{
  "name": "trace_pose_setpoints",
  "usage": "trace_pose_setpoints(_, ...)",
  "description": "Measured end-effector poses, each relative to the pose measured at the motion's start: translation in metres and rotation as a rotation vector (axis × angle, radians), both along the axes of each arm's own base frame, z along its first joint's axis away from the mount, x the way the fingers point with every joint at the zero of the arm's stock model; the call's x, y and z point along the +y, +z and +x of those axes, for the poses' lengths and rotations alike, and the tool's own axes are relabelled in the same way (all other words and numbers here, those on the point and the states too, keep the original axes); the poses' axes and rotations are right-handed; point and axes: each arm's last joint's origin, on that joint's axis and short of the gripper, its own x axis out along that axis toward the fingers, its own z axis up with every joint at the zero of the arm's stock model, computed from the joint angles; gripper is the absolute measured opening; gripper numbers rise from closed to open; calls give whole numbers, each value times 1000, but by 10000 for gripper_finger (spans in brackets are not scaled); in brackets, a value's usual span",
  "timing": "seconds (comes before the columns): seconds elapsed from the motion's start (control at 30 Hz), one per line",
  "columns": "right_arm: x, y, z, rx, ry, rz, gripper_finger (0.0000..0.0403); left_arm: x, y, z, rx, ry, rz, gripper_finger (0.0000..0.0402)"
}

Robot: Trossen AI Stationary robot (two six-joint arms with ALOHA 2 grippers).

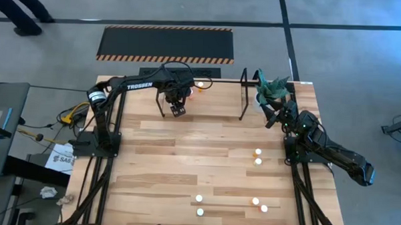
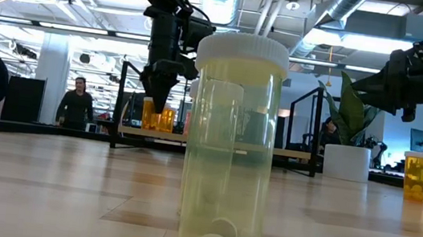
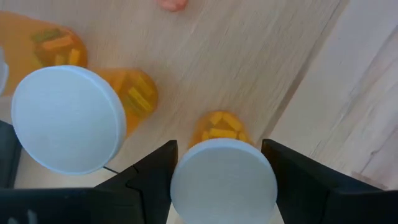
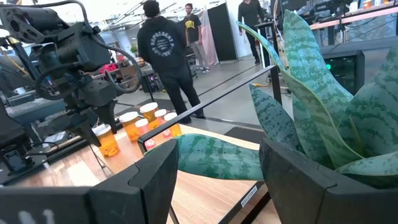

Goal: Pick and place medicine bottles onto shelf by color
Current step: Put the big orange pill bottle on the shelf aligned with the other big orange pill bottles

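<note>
High view: the wooden table (image 1: 185, 165) fills most of the picture, with a black-and-yellow striped mat (image 1: 165, 44) on the floor beyond its far edge. At the far side of the table stands the shelf (image 1: 208, 93), a low black-bar rack with upright hoop ends. A potted plant (image 1: 273, 92) with banded green leaves sits just beside the shelf's right end.

The left arm reaches along the far edge to the shelf's left part, and the left gripper (image 3: 217, 168) hangs straight down over an orange bottle (image 3: 222, 177) standing on the shelf floor. Its two dark fingers (image 3: 152, 171) stand parted on either side of the white cap, no gap showing on either side, gripping the bottle. A second orange bottle (image 3: 68, 118) stands near it, with a third at the edge of the left wrist view.

The right arm waits at the table's right edge, the right gripper (image 4: 214, 171) close to the plant leaves, fingers spread wide and holding nothing.

Loose medicine bottles (image 1: 258, 156) stand in close pairs on the near half of the table, seen as small white caps. In the low view a pale bottle (image 2: 231, 145) stands close to the lens.
</note>
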Motion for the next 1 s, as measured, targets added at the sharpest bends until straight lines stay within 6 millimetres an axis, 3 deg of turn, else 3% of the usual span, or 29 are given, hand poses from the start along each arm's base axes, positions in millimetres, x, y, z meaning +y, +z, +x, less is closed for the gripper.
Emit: trace_pose_setpoints(1.0,0,0,0,0,0,0,249,-1,2,-4,50,-87,14,220)
